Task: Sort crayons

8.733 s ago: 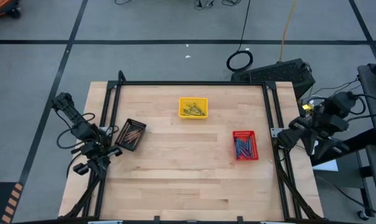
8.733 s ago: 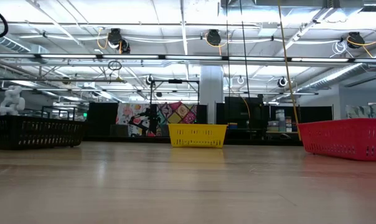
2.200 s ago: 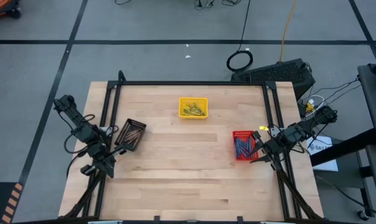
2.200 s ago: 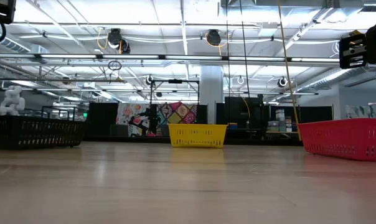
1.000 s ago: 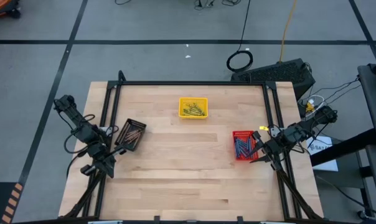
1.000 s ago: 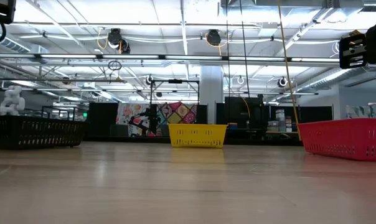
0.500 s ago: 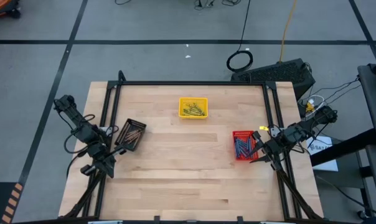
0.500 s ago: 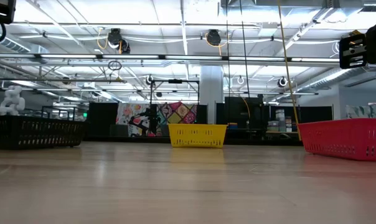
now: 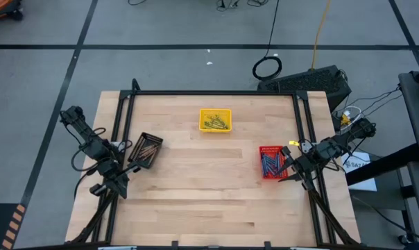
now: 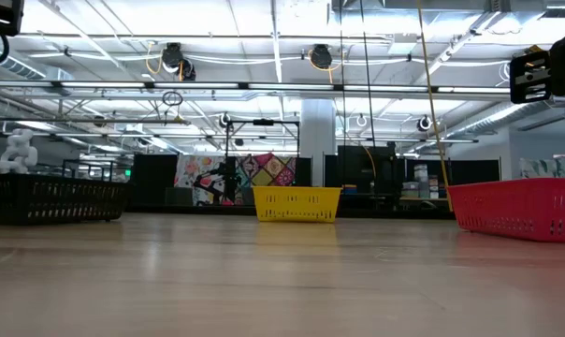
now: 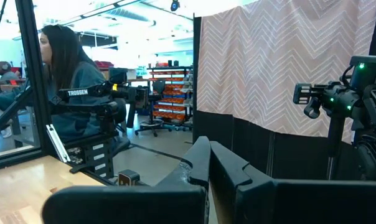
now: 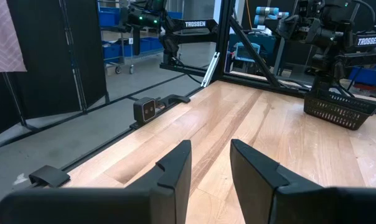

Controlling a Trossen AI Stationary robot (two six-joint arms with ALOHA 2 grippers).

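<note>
Crayons (image 9: 271, 164) seen sorted in trays — red tray (image 9: 273, 150), yellow tray (image 9: 215, 119), black tray (image 9: 146, 150). Left gripper (image 9: 116, 182) clenched, empty, at table's left edge; right gripper (image 12: 210, 163) parted, empty — beside red tray.

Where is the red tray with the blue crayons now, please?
In the high view, the red tray sits on the table's right side, below and right of the yellow tray, with the right gripper close beside its right edge.
</note>
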